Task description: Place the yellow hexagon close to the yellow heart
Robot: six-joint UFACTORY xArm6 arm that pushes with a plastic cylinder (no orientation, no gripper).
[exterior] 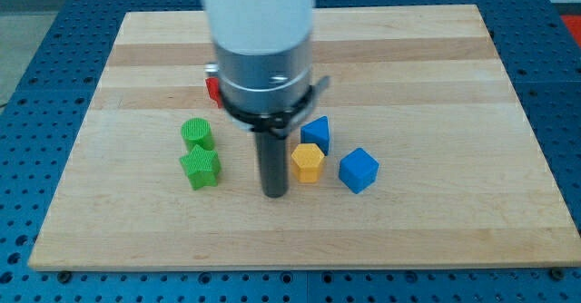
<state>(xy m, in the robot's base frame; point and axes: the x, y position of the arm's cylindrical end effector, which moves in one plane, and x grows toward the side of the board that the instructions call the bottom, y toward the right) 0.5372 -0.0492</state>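
Observation:
The yellow hexagon (308,162) lies near the board's middle, just right of my tip (274,194). The tip stands a little left of and below the hexagon, close to it; I cannot tell whether they touch. No yellow heart shows; the arm's body hides part of the board above the rod.
A blue block (317,132) sits just above the hexagon and a blue cube (359,170) to its right. A green cylinder (197,133) and a green star (201,167) lie at the left. A red block (212,88) peeks out behind the arm. The wooden board (436,67) has blue surroundings.

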